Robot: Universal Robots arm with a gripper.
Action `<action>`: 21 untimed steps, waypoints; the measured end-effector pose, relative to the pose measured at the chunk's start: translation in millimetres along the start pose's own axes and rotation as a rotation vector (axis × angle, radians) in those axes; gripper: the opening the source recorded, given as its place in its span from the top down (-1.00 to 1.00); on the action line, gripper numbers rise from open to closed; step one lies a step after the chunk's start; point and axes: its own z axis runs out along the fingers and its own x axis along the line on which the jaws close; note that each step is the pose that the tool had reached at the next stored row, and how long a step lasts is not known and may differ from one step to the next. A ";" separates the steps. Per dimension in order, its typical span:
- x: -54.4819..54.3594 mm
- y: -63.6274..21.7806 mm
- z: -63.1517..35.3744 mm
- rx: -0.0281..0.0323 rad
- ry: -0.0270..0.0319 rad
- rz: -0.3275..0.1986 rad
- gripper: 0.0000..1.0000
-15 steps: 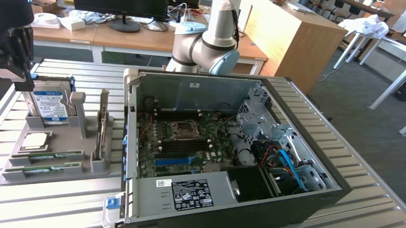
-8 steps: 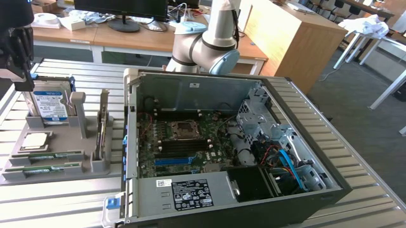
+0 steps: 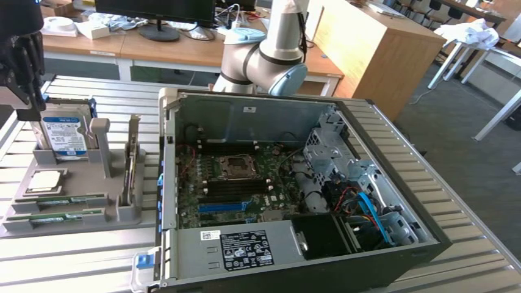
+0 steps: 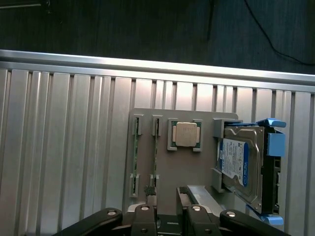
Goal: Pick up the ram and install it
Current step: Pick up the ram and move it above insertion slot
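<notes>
While held over the slatted metal table at the exterior view's left, touches nothing. On the gripper, fingers spread apart, nothing pinched between them (grey parts tray showing through the gap in the wrist view). As for the ram: sits on edge in a slot of that tray, just beside the square silver processor, untouched and well apart from the motherboard. Next to it, on the side away from the processor, a second green stick, parallel in a matching slot. At the tray's far end, a blue-labelled hard drive upright in its cradle, near the gripper in the exterior view. Along the tray's edge nearest the computer, another card standing on edge. To the exterior view's right, an open computer case lying on its side, motherboard exposed, square socket in its middle. Behind the case, the pale arm.
</notes>
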 end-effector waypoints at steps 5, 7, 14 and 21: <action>0.0 0.0 0.2 0.0001 -0.0001 0.000 0.40; 0.0 -0.1 1.8 0.0002 -0.0001 0.000 0.40; 0.2 -0.4 10.3 0.0000 0.0000 0.000 0.40; 0.5 -0.9 20.2 0.0000 0.0000 0.000 0.40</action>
